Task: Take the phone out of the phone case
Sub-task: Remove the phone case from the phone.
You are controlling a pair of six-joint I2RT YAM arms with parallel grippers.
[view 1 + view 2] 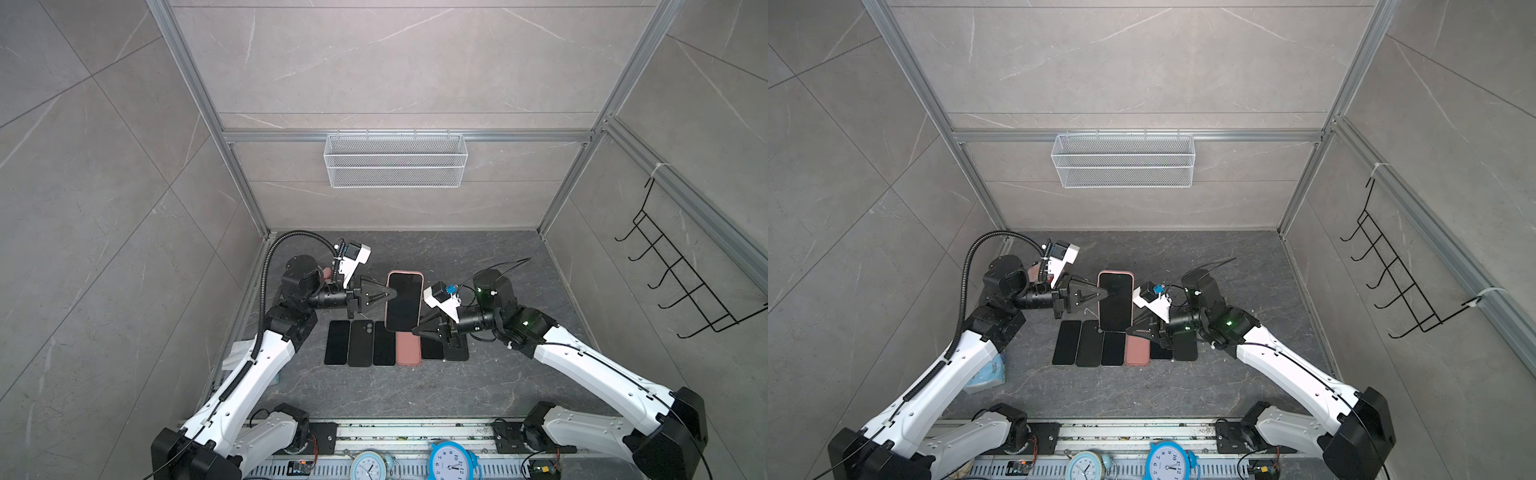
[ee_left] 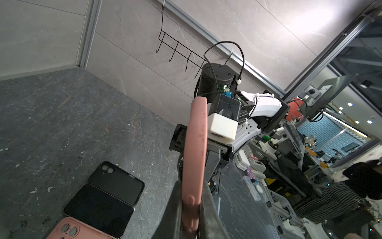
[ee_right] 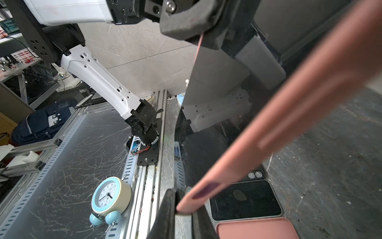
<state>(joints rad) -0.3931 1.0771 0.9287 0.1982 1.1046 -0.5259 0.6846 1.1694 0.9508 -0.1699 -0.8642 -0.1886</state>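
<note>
The phone (image 1: 404, 305) sits in its pink phone case (image 1: 405, 273), screen facing up toward the top camera. I see the pair held clear of the desk (image 1: 478, 374), above its middle. My left hand (image 1: 393, 294) pinches the long edge that faces the desk's left edge. In the left wrist view, the phone case (image 2: 195, 157) is squeezed edge-on between both fingers (image 2: 207, 207). My right hand (image 1: 415, 329) pinches the corner toward the near and right edges, wedged between its pads (image 3: 165, 215). Under the case's near end, a row of dark phones and cases (image 1: 360, 343) lies flat side by side, with a second pink case (image 1: 409, 349) among them. A blue alarm clock (image 1: 453, 461) stands beyond the desk's near edge.
</note>
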